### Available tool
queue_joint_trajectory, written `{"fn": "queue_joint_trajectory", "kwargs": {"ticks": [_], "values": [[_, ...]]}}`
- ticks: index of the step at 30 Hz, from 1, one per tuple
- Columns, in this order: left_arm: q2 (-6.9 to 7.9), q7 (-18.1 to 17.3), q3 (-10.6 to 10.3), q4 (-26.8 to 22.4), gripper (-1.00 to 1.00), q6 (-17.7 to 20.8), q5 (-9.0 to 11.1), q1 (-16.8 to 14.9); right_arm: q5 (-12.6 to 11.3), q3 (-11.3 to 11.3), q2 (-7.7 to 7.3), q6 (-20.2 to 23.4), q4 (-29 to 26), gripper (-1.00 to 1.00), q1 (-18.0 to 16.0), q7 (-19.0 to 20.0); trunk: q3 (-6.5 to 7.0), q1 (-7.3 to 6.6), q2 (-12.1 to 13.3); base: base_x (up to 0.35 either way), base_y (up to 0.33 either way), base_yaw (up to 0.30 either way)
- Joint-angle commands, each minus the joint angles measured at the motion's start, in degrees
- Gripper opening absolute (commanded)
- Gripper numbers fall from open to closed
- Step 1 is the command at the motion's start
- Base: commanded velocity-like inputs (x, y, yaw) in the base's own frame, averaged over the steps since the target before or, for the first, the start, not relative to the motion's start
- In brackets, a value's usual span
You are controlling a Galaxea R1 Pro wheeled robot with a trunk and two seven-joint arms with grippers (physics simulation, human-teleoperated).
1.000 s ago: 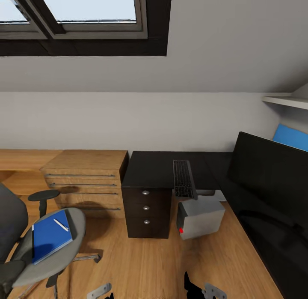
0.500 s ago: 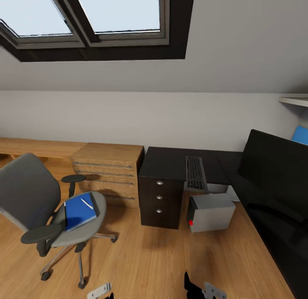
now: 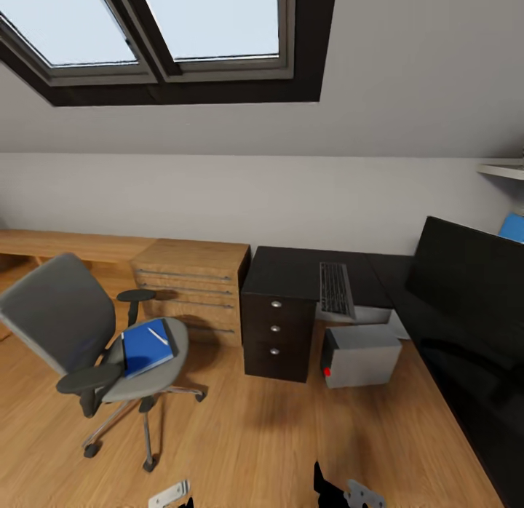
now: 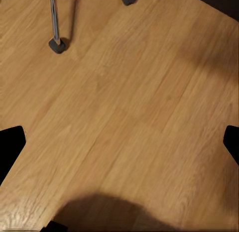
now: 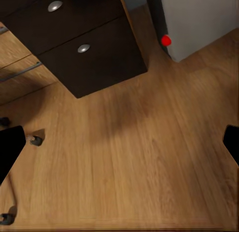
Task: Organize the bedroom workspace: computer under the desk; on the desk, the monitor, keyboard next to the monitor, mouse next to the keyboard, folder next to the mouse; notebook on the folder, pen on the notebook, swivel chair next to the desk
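Head view, change: against the earlier pictures your whole frame has swung left and drawn back, so the camera moved, not the furniture; the swivel chair [image 3: 94,340] now shows entire, which suits a move toward it for the folder.
Head view, swivel chair: on the wood floor [image 3: 262,450], well apart from the desk [image 3: 291,271], its back turned toward the frame's left edge.
Head view, folder: bright-blue folder [image 3: 145,346] flat on the chair seat, with the white pen [image 3: 158,336] lying on it; a dark edge at the folder's far side may be the notebook, you cannot be sure.
Head view, desk: keyboard [image 3: 335,289] lies on the desktop near its front edge, overhanging it somewhat; monitor [image 3: 466,290] stands at the desk's right wing.
Head view, computer: grey computer [image 3: 360,356] on the floor just beside the drawer unit [image 3: 275,337], at the desk's front edge rather than clearly beneath it.
Head view, arms: both hang low at the frame's bottom edge, left gripper [image 3: 171,495] and right gripper [image 3: 356,493] pointed at the floor.
Left wrist view: bare floor, a chair castor [image 4: 58,45]; fingers [image 4: 10,152] spread wide, holding nothing.
Right wrist view: drawer fronts and the computer's red light [image 5: 166,41]; fingers [image 5: 9,150] spread wide, empty.
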Motion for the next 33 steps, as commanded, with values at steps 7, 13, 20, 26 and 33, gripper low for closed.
{"fn": "queue_joint_trajectory", "kwargs": {"ticks": [7,13,20,26,33], "values": [[0.06,0.42,-0.47,-0.01,1.00,-0.42,0.60,-0.06,-0.53,-0.11,0.01,-0.17,0.10,1.00,-0.06,0.54,-0.07,-0.02,-0.05,-0.306,0.000,0.000],[0.07,0.48,-0.40,-0.01,1.00,-0.46,0.60,-0.06,-0.53,-0.11,-0.06,-0.13,0.10,1.00,-0.06,0.54,-0.07,-0.02,-0.05,-0.332,0.000,0.000],[0.07,0.47,-0.39,-0.01,1.00,-0.47,0.59,-0.06,-0.53,-0.11,-0.08,-0.09,0.10,1.00,-0.06,0.54,-0.07,-0.02,-0.05,-0.325,-0.087,0.000],[0.06,0.48,-0.39,-0.01,1.00,-0.47,0.60,-0.06,-0.53,-0.11,-0.08,-0.09,0.10,1.00,-0.06,0.54,-0.07,-0.02,-0.05,-0.316,-0.121,-0.059],[0.14,0.48,-0.32,-0.01,1.00,-0.47,0.60,-0.06,-0.53,-0.11,-0.08,-0.09,0.10,1.00,-0.06,0.54,-0.07,-0.02,-0.05,-0.316,-0.020,-0.147]]}}
